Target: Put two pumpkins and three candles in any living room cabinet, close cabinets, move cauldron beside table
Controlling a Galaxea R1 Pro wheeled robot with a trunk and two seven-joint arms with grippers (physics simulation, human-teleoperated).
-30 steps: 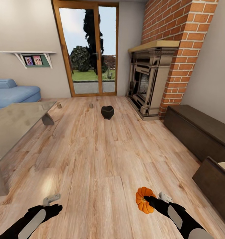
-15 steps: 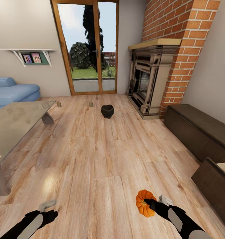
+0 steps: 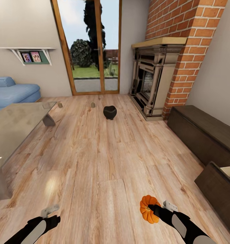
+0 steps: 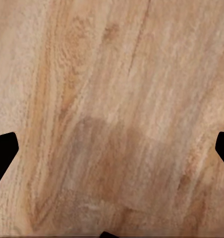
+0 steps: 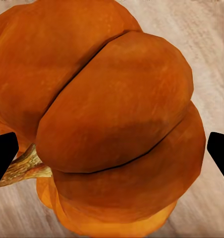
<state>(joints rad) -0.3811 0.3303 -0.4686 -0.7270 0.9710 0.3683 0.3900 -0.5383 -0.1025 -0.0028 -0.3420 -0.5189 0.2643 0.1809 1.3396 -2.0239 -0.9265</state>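
View edged forward, right end effector [image 3: 154, 210] grasping ribbed orange pumpkin [image 3: 147, 209] — left released.

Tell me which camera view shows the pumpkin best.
The right wrist view shows the pumpkin best: it is close, with its ribs and stem clear between the fingers. The head view shows the same pumpkin small, held by the right gripper above the floor. The left wrist view looks at bare floor.

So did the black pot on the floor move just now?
No. The cauldron sits in the same spot on the floor, just right of the nearer candle and out from the fireplace; the slight shift in the picture is the camera.
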